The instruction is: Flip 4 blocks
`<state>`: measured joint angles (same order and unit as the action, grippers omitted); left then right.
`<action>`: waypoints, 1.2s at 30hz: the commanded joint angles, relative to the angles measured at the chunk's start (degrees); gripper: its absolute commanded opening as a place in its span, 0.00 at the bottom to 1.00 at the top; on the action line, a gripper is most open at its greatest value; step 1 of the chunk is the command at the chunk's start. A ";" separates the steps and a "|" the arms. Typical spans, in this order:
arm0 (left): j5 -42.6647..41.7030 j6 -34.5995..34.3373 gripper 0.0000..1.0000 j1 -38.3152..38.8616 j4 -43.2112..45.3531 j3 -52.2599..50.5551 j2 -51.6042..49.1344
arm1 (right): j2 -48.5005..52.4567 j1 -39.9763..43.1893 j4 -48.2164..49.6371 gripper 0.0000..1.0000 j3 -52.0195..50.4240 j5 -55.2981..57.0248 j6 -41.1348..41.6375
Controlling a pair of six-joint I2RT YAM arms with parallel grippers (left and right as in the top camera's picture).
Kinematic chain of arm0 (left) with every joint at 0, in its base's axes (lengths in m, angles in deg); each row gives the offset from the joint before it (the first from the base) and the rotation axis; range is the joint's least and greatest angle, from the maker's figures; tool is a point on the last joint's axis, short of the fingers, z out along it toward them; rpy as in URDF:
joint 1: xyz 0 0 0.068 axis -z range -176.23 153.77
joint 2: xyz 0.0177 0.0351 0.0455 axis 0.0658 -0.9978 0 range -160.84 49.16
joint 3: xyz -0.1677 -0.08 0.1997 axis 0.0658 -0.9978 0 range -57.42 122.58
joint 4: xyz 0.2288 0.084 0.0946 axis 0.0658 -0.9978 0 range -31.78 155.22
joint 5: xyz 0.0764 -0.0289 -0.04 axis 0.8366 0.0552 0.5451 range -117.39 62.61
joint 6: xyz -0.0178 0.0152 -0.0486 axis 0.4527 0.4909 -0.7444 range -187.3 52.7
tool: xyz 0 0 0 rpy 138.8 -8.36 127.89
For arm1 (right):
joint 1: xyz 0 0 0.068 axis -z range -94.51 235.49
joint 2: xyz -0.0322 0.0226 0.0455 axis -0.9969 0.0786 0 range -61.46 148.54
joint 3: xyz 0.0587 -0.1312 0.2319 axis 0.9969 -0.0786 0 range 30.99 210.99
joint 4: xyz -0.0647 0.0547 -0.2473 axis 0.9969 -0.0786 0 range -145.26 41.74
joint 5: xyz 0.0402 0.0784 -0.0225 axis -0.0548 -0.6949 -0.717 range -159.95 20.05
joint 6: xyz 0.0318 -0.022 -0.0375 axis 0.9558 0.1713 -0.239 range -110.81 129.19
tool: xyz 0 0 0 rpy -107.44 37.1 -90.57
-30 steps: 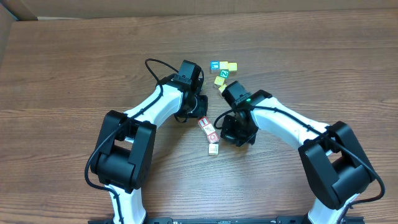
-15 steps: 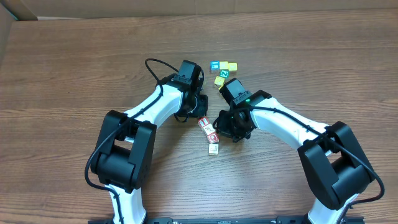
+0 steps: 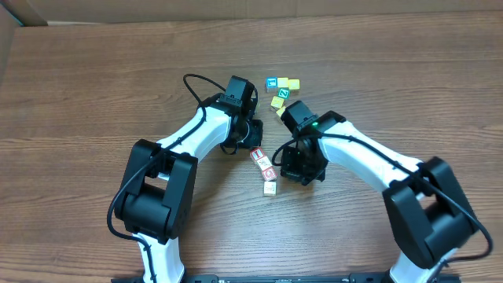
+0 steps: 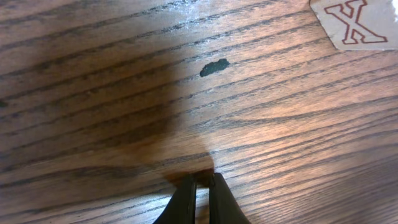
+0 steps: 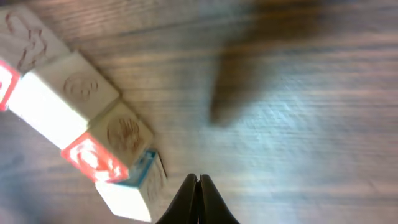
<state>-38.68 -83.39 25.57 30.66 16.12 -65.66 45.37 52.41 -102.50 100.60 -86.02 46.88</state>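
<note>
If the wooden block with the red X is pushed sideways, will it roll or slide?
Probably slide: the block lies flat-faced on the table. It looks like rigid wood, so it should not bend. Being small, it is likely light and may tip.

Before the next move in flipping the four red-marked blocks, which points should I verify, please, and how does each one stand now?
1. Left end effector shut and empty: ok.
2. Right end effector shut and empty: ok.
3. Row of small pale wooden blocks with red marks lies near both end effectors, apart from the cluster of yellow, blue and green cubes: ok.
4. Pale block face with a red X is clear of the left fingertips: ok.
5. Right fingertips are beside the row's end, not touching it: ok, though close.
6. Which blocks are already flipped: cannot tell.
</note>
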 commanded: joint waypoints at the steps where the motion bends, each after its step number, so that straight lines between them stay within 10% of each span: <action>1: 0.74 1.09 0.04 0.74 -0.11 -0.79 -1.99 | -4.20 -2.01 -2.32 0.04 2.10 0.17 -3.65; 36: 0.76 1.11 0.04 0.72 -0.76 -0.79 -1.99 | -4.17 -15.61 7.50 0.04 -7.43 3.89 13.60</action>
<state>-38.68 -83.39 25.57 30.50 16.12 -65.66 42.31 37.07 -95.63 93.43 -80.45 59.45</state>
